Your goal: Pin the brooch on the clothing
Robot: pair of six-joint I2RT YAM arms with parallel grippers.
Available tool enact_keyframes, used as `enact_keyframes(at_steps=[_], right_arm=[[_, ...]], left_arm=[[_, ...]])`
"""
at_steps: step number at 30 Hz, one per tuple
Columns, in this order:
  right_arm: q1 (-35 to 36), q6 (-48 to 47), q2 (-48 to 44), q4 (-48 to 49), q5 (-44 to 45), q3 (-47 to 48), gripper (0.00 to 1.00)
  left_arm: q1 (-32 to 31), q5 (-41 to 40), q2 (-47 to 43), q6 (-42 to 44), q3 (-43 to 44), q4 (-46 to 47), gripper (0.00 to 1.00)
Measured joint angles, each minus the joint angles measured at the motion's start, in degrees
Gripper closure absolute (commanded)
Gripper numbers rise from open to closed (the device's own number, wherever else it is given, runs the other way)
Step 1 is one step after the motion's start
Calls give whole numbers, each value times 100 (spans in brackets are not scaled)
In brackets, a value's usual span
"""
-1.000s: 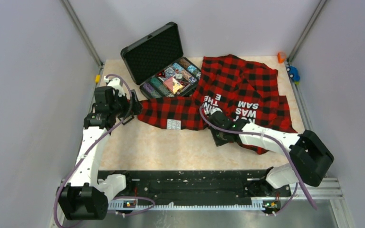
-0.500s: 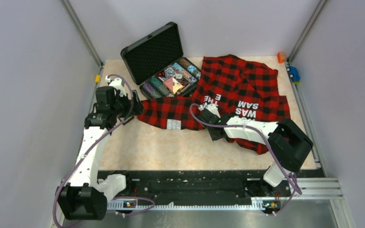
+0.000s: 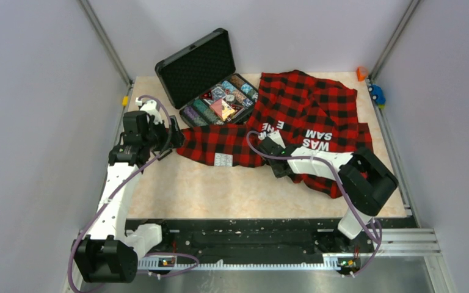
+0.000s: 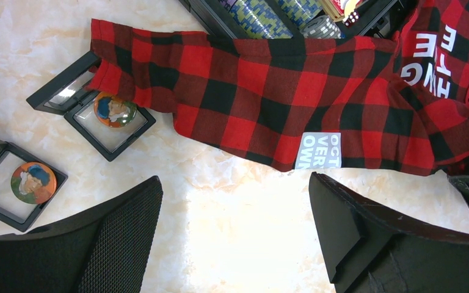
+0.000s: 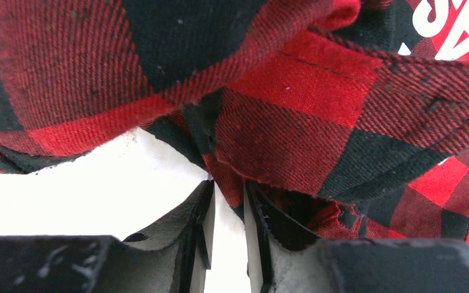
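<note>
— What do you see from up high?
— The red-and-black shirt (image 3: 317,110) lies soft and crumpled on the far side of the table (image 3: 220,189), with big white letters on it. The left claw (image 3: 172,135) is by the sleeve end. The right claw (image 3: 270,146) is at the shirt's near edge. An open case (image 3: 201,67) sits behind. I can't see a brooch from here.
— And the left wrist camera?
— The left claw (image 4: 235,183) is wide open and holds nothing. The sleeve (image 4: 250,85) runs left to right across the top. A round brooch (image 4: 115,110) with a painted face sits in a flat black frame (image 4: 98,129), just beside the cuff, up and left of the claw. A second brooch (image 4: 32,182) lies further left. I think the left arm is the nearer one by far.
— And the right wrist camera?
— The right claw (image 5: 226,201) is almost together at the edge of the shirt (image 5: 293,140), not yet pinching it. The cloth looks thick and woven.
</note>
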Motion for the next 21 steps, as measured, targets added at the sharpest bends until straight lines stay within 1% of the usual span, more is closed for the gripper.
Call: enact_keyframes(at_steps=[2,5,6,8,16,21], right_arm=[[-11,-13,42,37,-24,0,77],[-15,-39,118,105,-26,0,81],[-15,-44,118,114,-28,0,86],[-15,-48,131,136,-33,0,99],[-15,-37,52,-68,-76,7,100],[-15,-50,-704,-546,-516,9,100]], left_arm=[[0,0,0,0,0,0,7],[0,0,0,0,0,0,7],[0,0,0,0,0,0,7],[0,-2,0,0,0,0,7],[0,-2,0,0,0,0,7],[-2,2,0,0,0,0,7]])
